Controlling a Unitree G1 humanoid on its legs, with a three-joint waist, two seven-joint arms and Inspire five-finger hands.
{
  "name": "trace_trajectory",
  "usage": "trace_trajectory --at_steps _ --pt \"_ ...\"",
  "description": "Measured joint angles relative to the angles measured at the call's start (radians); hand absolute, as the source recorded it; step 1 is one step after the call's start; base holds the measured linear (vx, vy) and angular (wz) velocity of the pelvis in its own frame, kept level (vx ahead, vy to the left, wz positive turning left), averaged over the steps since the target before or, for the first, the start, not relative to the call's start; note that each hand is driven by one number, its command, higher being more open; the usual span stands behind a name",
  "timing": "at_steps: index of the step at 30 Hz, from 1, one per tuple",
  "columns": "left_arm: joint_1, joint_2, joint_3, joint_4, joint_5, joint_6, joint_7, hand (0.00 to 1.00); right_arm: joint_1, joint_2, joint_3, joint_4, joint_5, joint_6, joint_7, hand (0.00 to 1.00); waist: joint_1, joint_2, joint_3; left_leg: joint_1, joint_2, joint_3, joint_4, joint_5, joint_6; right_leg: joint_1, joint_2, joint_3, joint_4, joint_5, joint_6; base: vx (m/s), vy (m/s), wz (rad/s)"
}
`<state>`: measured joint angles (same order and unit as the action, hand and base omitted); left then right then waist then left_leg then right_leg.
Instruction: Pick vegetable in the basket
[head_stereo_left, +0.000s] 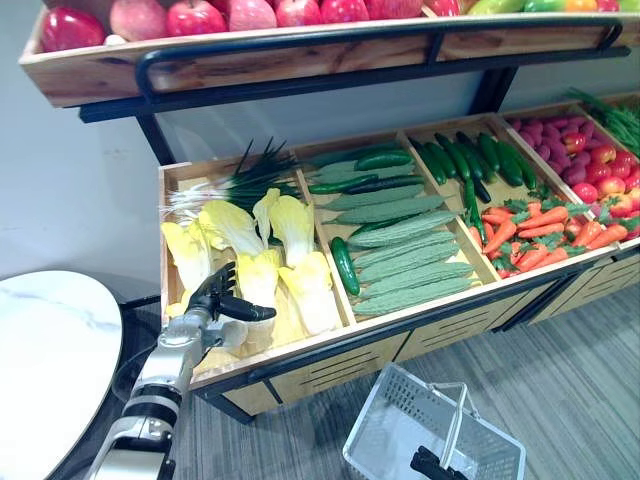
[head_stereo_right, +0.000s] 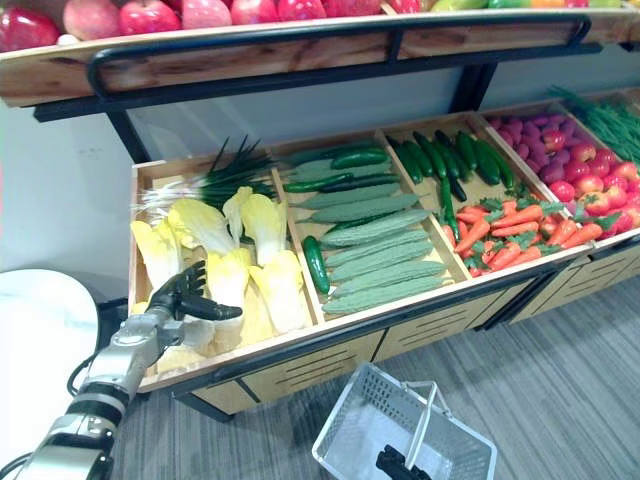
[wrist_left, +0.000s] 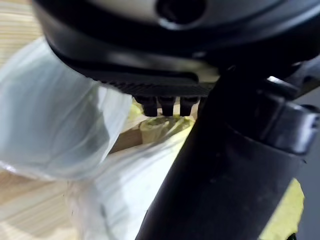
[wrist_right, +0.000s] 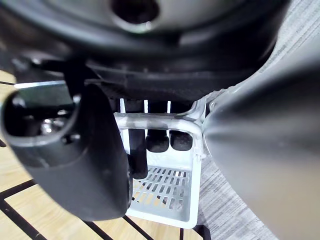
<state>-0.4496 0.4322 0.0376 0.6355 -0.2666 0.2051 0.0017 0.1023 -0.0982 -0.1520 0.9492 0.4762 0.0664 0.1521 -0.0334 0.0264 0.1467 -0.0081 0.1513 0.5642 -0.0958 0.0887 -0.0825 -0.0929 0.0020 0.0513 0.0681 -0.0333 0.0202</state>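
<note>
Left eye view: left hand (head_stereo_left: 218, 296) sits low at the near end of the leftmost bay of the wooden stand (head_stereo_left: 400, 325), among the wrapped cabbages (head_stereo_left: 290, 240); its fingers are loosely bent and its thumb sticks out sideways, with nothing clasped; spring onions (head_stereo_left: 240, 185) lie at the back of that bay; pale gourds (head_stereo_left: 400, 265) fill the next bay, then cucumbers (head_stereo_left: 460, 160) and carrots (head_stereo_left: 530, 235); the white basket (head_stereo_left: 365, 420) is in front of the stand, well apart from the cabbages; right hand (head_stereo_left: 432, 466) is at its raised handle (head_stereo_left: 455, 415).

Right eye view: the left hand (head_stereo_right: 180, 292) is over a cabbage near the bay's front edge; the basket (head_stereo_right: 336, 420) is below the gourd bay.

Left wrist view: the fingertips (wrist_left: 170, 106) are just short of the plastic wrap (wrist_left: 55, 120) and the thumb stands apart from them; whether they touch it cannot be told.

Right wrist view: the right hand's fingers (wrist_right: 157, 140) are curled round the handle (wrist_right: 165, 122); the basket's slatted wall (wrist_right: 165, 195) is beneath.
</note>
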Motion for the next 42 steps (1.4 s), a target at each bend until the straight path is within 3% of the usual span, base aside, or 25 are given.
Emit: trace_trajectory --at_steps 5,12,16,21,24,29,33,37,42 --pt "-0.073 -0.007 0.068 0.109 0.047 -0.005 0.018 0.0 -0.012 -0.023 0.044 -0.005 0.01 -0.007 0.002 0.0 0.0 0.015 0.018 -0.017 0.015 0.018 0.0 -0.001 -0.007 -0.025 0.013 0.006 0.001 0.0 -0.006 -0.03 -0.039 -0.07" --pt "-0.129 0.005 0.087 0.173 0.123 -0.007 -0.01 0.0 -0.018 -0.039 0.09 -0.018 0.037 -0.006 0.0 0.0 -0.007 0.005 0.026 -0.029 0.024 0.066 0.0 0.0 -0.012 -0.045 0.016 0.015 0.002 0.002 -0.009 -0.03 -0.019 -0.03" --pt "-0.16 0.042 -0.01 0.14 0.122 0.005 -0.009 0.0 -0.047 -0.039 0.103 -0.012 0.037 -0.002 0.001 0.0 -0.026 0.0 0.049 -0.028 0.014 0.06 0.001 0.001 -0.013 -0.041 0.007 0.011 0.002 0.002 -0.008 -0.01 0.003 0.04" --pt "-0.151 0.07 -0.108 0.012 0.047 0.086 -0.029 0.0 -0.05 -0.045 0.064 -0.006 0.076 0.023 -0.022 0.0 -0.035 -0.001 0.056 -0.021 0.0 0.034 0.006 0.003 -0.015 -0.021 -0.006 -0.009 0.001 -0.004 0.0 0.0 0.004 0.14" --pt "-0.101 0.102 -0.11 -0.143 -0.05 0.13 -0.063 0.0 -0.044 -0.044 -0.03 0.008 0.096 0.053 -0.046 0.0 -0.038 0.0 0.056 0.005 0.0 0.022 0.006 0.004 -0.017 0.01 -0.006 -0.017 0.005 -0.005 0.0 0.0 -0.015 0.13" --pt "-0.073 0.127 -0.11 -0.372 -0.125 0.148 -0.109 0.0 -0.004 -0.037 -0.227 0.009 0.152 0.082 -0.092 0.0 -0.031 0.001 0.05 0.036 0.008 0.022 0.006 0.005 -0.018 0.035 0.003 -0.007 0.024 -0.008 -0.001 -0.01 -0.025 0.02" --pt "-0.069 0.142 -0.11 -0.474 -0.178 0.169 -0.138 0.0 0.043 -0.026 -0.387 0.008 0.173 0.081 -0.102 0.0 -0.032 0.005 0.003 0.065 0.024 0.038 0.001 0.005 -0.018 0.042 0.021 0.02 0.052 -0.008 -0.001 -0.03 -0.053 -0.11" --pt "-0.067 0.149 -0.111 -0.495 -0.2 0.178 -0.155 0.0 0.054 -0.031 -0.46 -0.006 0.208 0.063 -0.114 0.0 -0.034 0.003 -0.044 0.078 0.033 0.061 0.0 0.005 -0.018 0.046 0.033 0.044 0.054 -0.008 -0.001 -0.07 -0.071 -0.16" --pt "-0.054 0.152 -0.11 -0.52 -0.217 0.178 -0.156 0.0 0.087 -0.061 -0.455 -0.291 0.238 0.063 -0.201 0.0 -0.048 0.018 -0.077 0.079 0.035 0.085 -0.001 -0.003 -0.016 0.05 0.03 0.067 0.042 -0.008 -0.001 -0.16 -0.081 -0.1"
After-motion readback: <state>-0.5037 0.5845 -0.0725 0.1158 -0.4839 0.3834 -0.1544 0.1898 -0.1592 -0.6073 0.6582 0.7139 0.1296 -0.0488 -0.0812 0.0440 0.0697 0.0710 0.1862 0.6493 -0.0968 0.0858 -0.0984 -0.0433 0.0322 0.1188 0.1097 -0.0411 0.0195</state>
